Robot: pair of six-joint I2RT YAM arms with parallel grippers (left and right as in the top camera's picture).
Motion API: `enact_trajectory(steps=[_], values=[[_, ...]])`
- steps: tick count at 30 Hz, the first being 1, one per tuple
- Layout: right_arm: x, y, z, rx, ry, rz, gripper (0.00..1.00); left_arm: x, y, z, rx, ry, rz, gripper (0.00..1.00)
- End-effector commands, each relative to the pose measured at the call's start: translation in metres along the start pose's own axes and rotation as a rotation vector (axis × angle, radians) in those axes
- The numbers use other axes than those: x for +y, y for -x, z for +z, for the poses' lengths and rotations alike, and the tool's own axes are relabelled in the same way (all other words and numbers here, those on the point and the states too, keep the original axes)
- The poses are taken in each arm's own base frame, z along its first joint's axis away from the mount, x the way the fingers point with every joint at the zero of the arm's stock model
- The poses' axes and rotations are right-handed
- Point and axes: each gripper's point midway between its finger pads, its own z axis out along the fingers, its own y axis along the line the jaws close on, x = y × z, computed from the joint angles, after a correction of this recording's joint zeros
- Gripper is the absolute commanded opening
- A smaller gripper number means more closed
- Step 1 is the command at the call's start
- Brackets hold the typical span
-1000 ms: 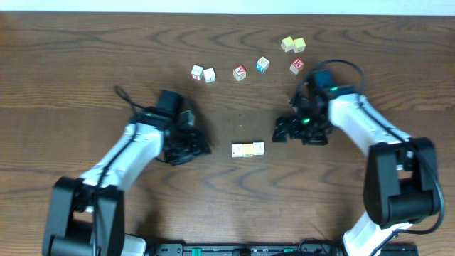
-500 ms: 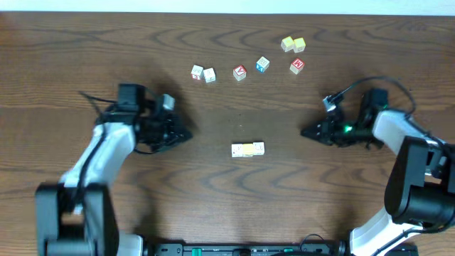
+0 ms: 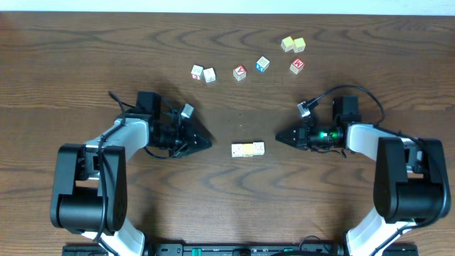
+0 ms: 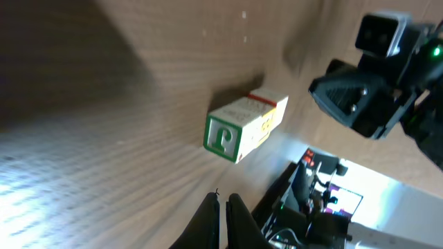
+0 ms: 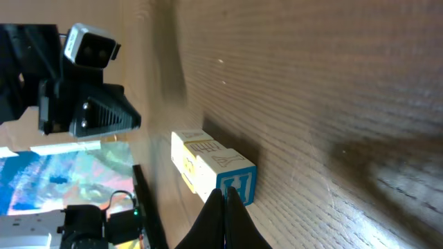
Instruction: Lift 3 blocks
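The blocks (image 3: 247, 149) lie in a tight row on the worktop (image 3: 398, 57), touching one another. The left pincer (image 3: 207, 142) is closed and empty, and points at one end of the row, near but apart. The right pincer (image 3: 278, 136), likewise closed and empty, faces the opposite end.

- Dark brown wood-grain bench (image 3: 71, 57), streaked with darker wavy lines.
- Row of three small pale cubes (image 3: 247, 149): whitish ends and a pale yellow middle. One end face bears a green-framed green letter P (image 4: 225, 137), the other a blue panel (image 5: 235, 185).
- Left claw (image 3: 207, 142) and right claw (image 3: 278, 136): black.
- Pair of small yellow-green cubes (image 3: 293, 45): brighter.
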Motion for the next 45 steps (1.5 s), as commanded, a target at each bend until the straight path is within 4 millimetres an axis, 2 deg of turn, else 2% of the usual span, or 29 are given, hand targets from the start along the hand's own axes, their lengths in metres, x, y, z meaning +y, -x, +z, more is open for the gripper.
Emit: enact_trajectory(steps=[1,3,5,11,16,21,29,38,45], values=[[-0.011,-0.009,0.009,0.034,0.015,0.101,0.01,0.008,-0.016,0.011,0.040,0.039,0.004,0.07],[-0.017,-0.013,0.012,0.046,0.015,0.124,0.01,0.024,-0.016,0.011,0.024,0.114,-0.040,0.07],[-0.019,-0.018,0.016,0.067,0.047,0.150,0.01,0.031,-0.015,0.011,0.008,0.138,-0.055,0.07],[-0.019,-0.022,0.022,0.088,0.126,0.169,0.01,0.027,-0.004,0.013,-0.032,0.120,-0.028,0.07],[-0.011,-0.023,0.021,0.095,0.174,0.172,0.01,0.030,-0.001,0.017,-0.034,0.117,-0.060,0.07],[-0.010,-0.027,0.024,0.112,0.172,0.185,0.01,0.039,-0.003,0.025,-0.006,0.110,-0.079,0.07],[-0.009,-0.038,0.038,0.157,0.127,0.160,0.01,0.031,-0.004,0.038,0.008,0.108,0.002,0.07],[-0.009,-0.038,0.038,0.160,0.127,0.165,0.01,0.027,0.006,0.039,-0.027,0.096,0.038,0.07],[-0.009,-0.038,0.038,0.161,0.126,0.181,0.01,0.031,0.013,0.039,-0.059,0.127,0.031,0.07]])
